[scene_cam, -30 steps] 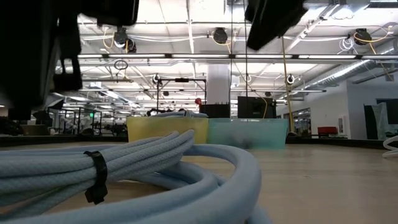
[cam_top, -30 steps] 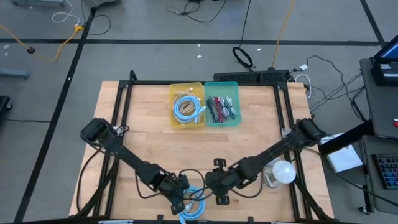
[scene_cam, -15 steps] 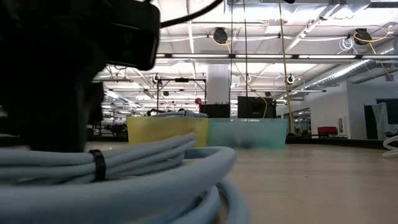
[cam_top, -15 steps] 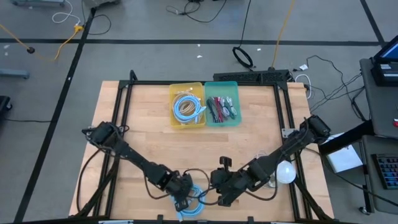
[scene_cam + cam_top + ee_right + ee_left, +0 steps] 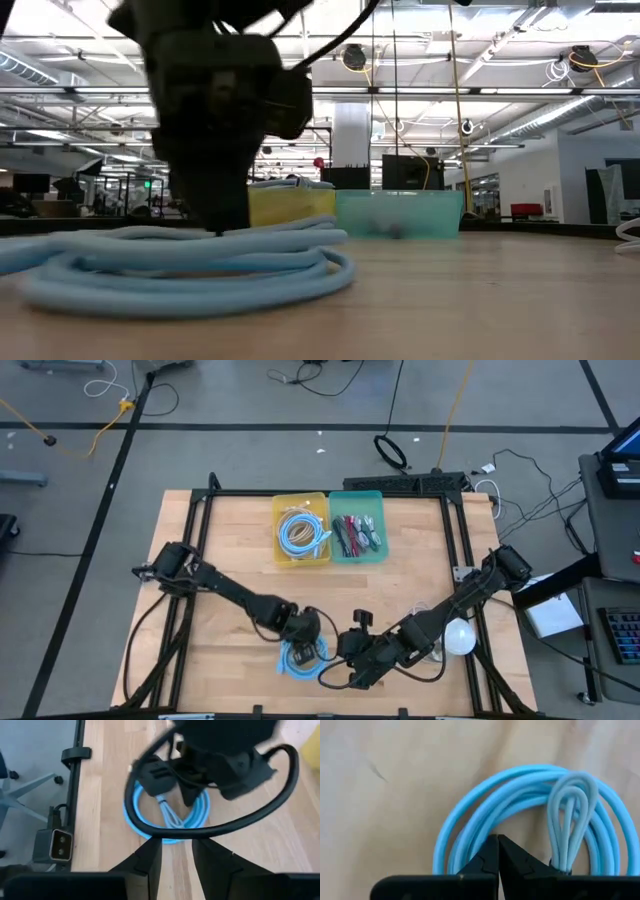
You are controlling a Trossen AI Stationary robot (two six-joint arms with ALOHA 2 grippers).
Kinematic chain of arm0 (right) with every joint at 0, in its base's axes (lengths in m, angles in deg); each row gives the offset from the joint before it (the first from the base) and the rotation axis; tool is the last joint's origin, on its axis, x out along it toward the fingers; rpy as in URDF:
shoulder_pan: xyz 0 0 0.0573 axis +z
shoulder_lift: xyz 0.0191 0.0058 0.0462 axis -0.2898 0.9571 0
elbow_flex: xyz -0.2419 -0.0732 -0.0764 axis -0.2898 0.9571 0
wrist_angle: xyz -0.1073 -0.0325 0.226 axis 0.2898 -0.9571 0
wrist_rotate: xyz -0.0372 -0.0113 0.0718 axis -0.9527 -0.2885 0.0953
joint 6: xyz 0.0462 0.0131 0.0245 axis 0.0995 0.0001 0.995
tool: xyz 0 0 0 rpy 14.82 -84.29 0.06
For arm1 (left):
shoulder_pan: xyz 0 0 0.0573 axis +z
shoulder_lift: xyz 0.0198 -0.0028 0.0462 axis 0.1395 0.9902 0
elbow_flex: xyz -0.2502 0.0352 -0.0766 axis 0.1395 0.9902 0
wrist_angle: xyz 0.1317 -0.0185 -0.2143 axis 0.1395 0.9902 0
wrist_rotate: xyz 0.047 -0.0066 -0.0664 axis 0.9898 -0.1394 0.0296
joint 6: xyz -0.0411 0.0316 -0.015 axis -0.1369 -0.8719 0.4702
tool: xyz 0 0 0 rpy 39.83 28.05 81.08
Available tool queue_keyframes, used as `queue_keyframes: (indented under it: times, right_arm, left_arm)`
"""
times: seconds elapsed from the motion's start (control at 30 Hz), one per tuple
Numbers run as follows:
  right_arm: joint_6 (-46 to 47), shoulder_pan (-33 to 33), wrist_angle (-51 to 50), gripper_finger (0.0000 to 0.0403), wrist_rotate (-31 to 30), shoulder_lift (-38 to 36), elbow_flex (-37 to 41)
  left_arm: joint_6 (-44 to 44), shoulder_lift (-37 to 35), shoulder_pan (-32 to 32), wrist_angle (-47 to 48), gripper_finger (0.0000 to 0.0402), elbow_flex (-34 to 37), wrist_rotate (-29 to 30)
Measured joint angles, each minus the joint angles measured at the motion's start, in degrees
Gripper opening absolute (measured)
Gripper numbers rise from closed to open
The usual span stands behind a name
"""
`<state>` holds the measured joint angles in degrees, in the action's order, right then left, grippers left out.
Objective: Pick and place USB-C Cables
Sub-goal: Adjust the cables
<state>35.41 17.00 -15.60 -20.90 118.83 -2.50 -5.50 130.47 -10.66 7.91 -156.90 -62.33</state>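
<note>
A light blue USB-C cable coil [image 5: 300, 658] lies flat on the table near its near edge, also seen in the low view [image 5: 180, 270] and the right wrist view [image 5: 170, 815]. My left gripper [image 5: 308, 635] stands over it, pointing down, shut on nothing. My right gripper [image 5: 345, 660] hangs just right of the coil, open [image 5: 177, 862], touching nothing. More cables sit in the yellow bin [image 5: 300, 530] and the teal bin [image 5: 358, 538] at the far side. My left gripper pushes the coil's ring [image 5: 472, 837] from inside with its two shut fingers, coming from above and pointing down [image 5: 220, 225]. The fingertips themselves hide the exact place of contact. The coil rests flat on the table, with its bound loop [image 5: 570, 815] beside the fingers.
A round white bulb with its cord [image 5: 458, 635] lies near the table's right edge beside the right arm. A black cord [image 5: 220, 825] loops off the left wrist across the right wrist view. Bare wood lies between the coil and the bins.
My left gripper has moved from the near edge toward the far edge, staying low. The light blue coil has slid along the table with it, away from the near edge and from the low camera. My right gripper rose slightly, then kept still.
</note>
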Motion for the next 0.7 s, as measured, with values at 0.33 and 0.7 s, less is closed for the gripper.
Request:
queue_keyframes:
  times: [0.33,0.7]
  right_arm:
    - [-1.45,-0.13,-0.04,0.0100,-0.18,0.00,0.04]
    - [-2.29,-0.15,-1.56,0.0095,0.00,0.00,0.04]
  left_arm:
    - [-5.42,0.08,9.64,0.50,0.0000,0.11,2.00]
    - [-8.40,-2.85,12.19,1.53,0.0000,0.52,0.34]
